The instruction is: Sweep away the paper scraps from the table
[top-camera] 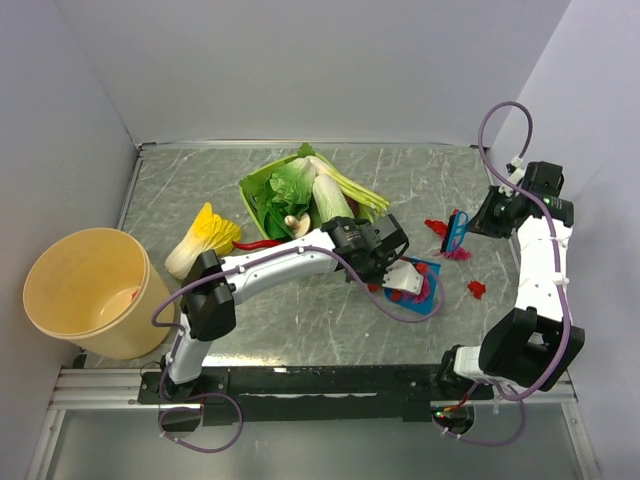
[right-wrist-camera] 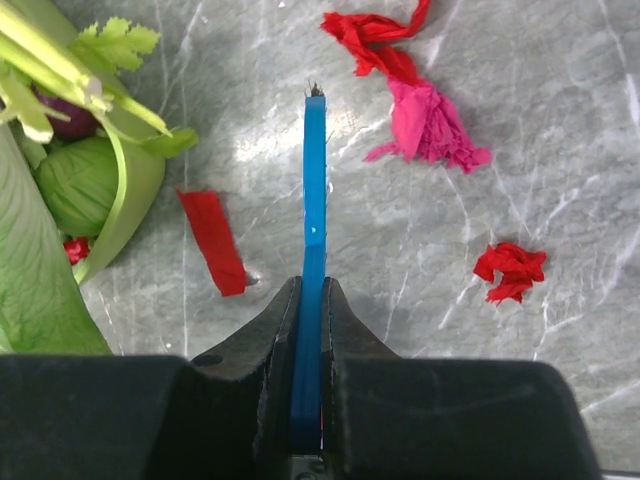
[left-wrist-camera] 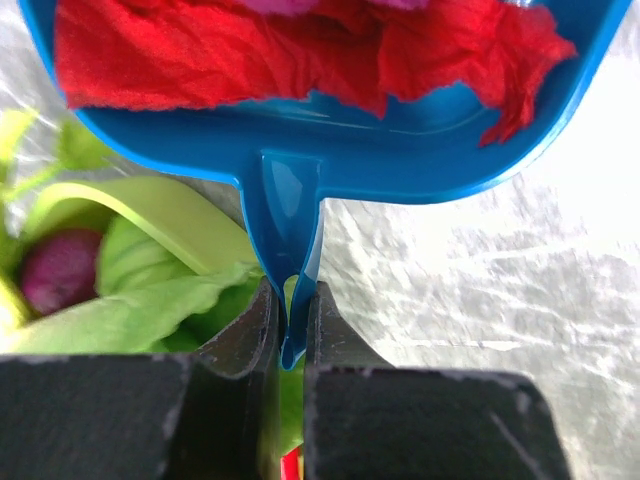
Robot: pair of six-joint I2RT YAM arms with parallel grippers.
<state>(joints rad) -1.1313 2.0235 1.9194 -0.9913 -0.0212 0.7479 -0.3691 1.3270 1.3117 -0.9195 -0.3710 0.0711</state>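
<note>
Light, limp red and pink paper scraps [right-wrist-camera: 430, 120] suit sweeping, not pinching; left end effector [left-wrist-camera: 292, 320] grips blue plastic dustpan [left-wrist-camera: 400, 150], right end effector [right-wrist-camera: 310, 300] grips thin blue brush [right-wrist-camera: 314, 180].

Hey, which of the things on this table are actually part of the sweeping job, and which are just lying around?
Job: paper scraps, blue dustpan, blue brush, table; tan bucket, probably for dumping.
Lying about: green tray of vegetables, yellow cabbage, red chili.
</note>
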